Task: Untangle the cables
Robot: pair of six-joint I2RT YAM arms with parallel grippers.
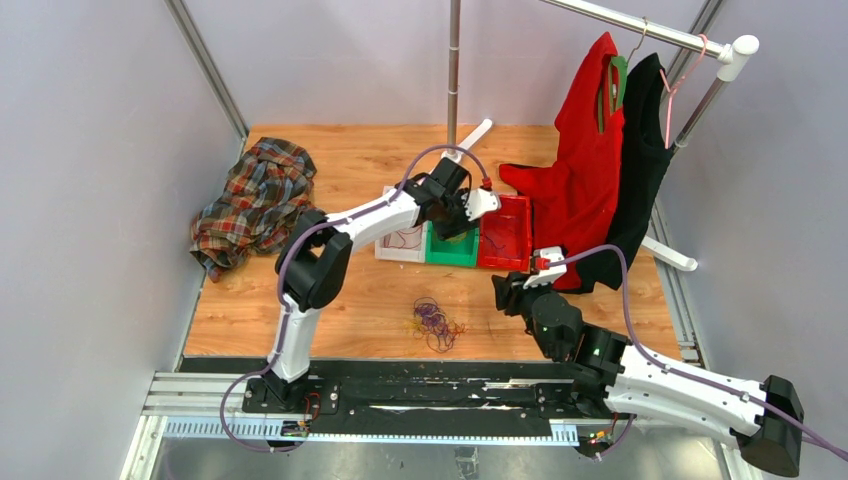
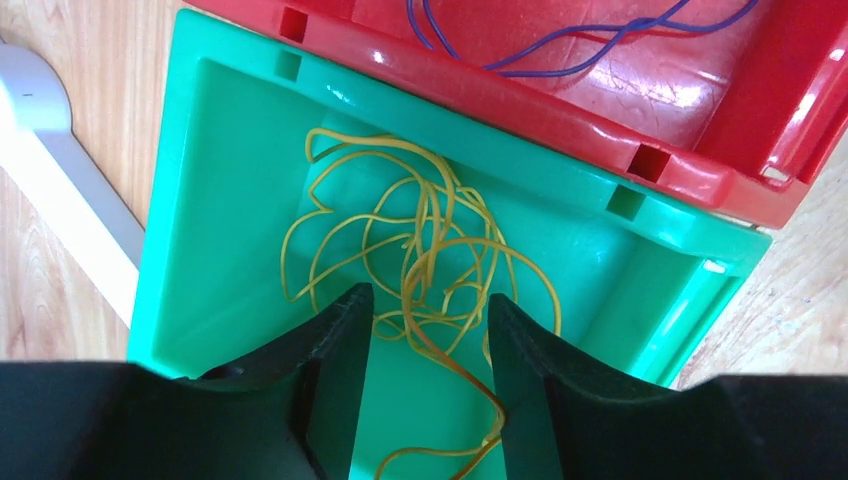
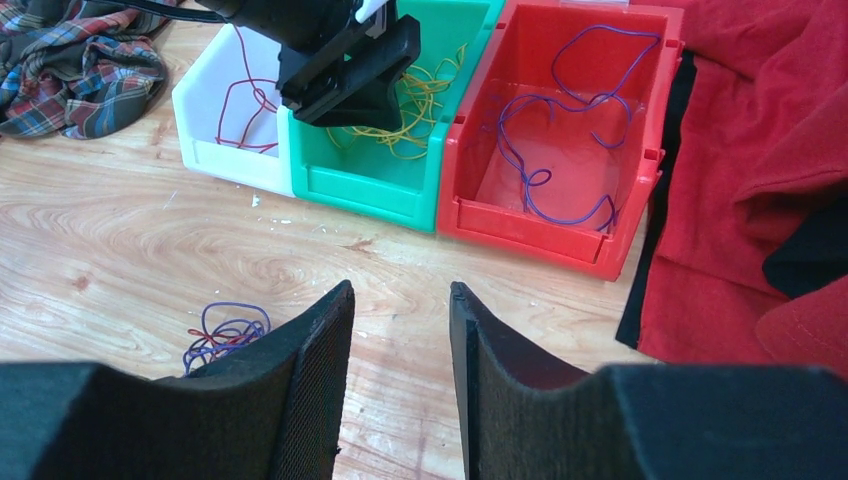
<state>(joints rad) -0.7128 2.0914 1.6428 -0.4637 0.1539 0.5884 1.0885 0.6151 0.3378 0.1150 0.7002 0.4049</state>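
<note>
A tangled bunch of purple, dark red and yellow cables (image 1: 435,322) lies on the wooden table near the front; part of it shows in the right wrist view (image 3: 225,330). My left gripper (image 2: 430,300) is open over the green bin (image 2: 170,200), where loose yellow cables (image 2: 420,240) lie; one strand runs against the right finger. The red bin (image 3: 540,220) holds a purple cable (image 3: 550,130). The white bin (image 3: 215,155) holds a dark red cable (image 3: 245,100). My right gripper (image 3: 400,290) is open and empty above bare table in front of the bins.
A plaid shirt (image 1: 255,200) lies at the back left. A red shirt (image 1: 590,160) and a black garment (image 1: 640,150) hang from a rack at the right, draping onto the table beside the red bin. The rack's pole (image 1: 454,60) stands behind the bins.
</note>
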